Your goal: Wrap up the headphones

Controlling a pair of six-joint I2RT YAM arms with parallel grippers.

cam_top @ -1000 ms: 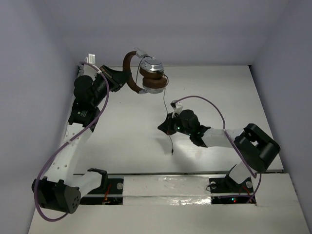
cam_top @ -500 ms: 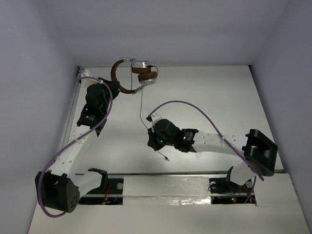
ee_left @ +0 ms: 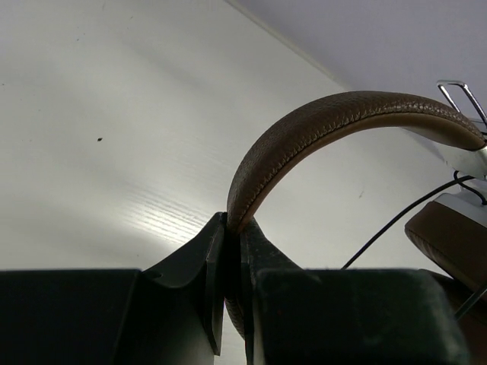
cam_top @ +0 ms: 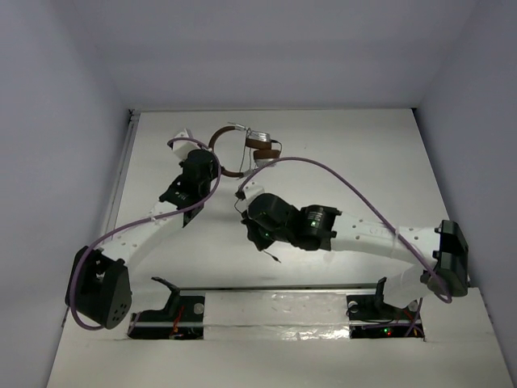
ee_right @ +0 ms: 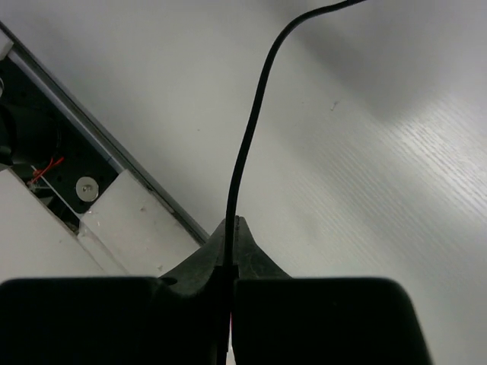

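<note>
Headphones on the far side of the table, seemingly raised clear of it, gripped by the left gripper. Clenched between its two black fingers: the headband, brown, grainy leather-like skin, stitched along the edge, arching up and off to the right of the fingertips. At the far end of that arch, right of the fingers: bare metal wire slider, silvery cup under it, then a padded brown ear pad, smooth and rounded. Thin dark cord running down from the cup side, passing right of the left fingers.

Same cord pinched in the right gripper, black fingers pressed together with only the wire between them. Round, glossy, very thin; straight up out of the fingertips, then curved off to the upper right beyond them. Short loose tail below the right gripper in the top view, ending in a small plug; on the table or just over it, cannot tell which.

Beneath both grippers: matte white tabletop with faint wood-grain streaks. Left of the right fingers: grey metal rail along the table's near edge, with a round screw and red wires past it. Thick purple cable arched over the white right arm. Left fingers beyond and to the left of the right fingers, the two grippers near each other but apart, joined only by the cord.
</note>
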